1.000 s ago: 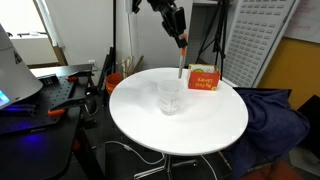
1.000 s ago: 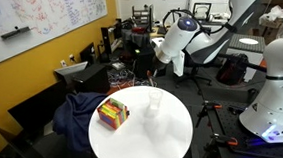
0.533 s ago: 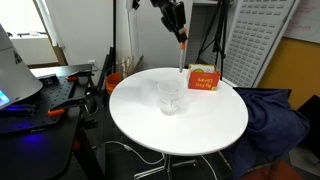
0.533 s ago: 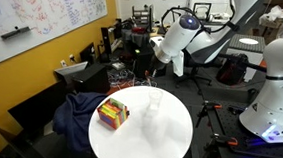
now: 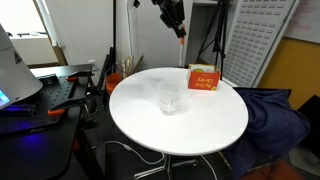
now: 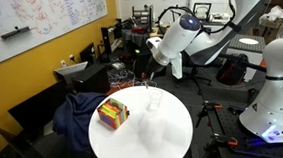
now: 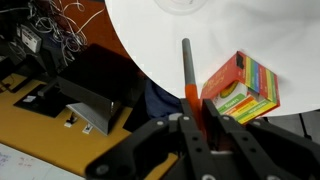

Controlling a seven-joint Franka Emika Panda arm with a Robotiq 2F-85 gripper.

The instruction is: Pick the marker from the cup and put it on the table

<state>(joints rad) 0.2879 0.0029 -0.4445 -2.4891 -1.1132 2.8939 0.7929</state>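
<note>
Marker [image 7: 186, 65] is out of the cup and pinched in the gripper [image 7: 197, 120], whose jaws are drawn narrow onto its orange-red end, so the duller greyish shaft pokes out past the fingertips toward the white round table [image 7: 150, 35]. In an exterior view it hangs nearly upright [image 5: 181, 33], high above the far part of the tabletop, with the clear cup [image 5: 170, 96] well below it and the orange-red box [image 5: 203, 80] just beside that spot.

The main hazard, as I judge it, is height: let go from up here, a thin round pen would likely bounce and roll, and a round top offers no lip to stop it going over the edge. Lowering straight down risks the tip striking the box or clipping the cup's rim and tipping that light tumbler. The grip takes only one end, so a nudge against anything could swing the pen between the jaws and send it down crooked
</note>
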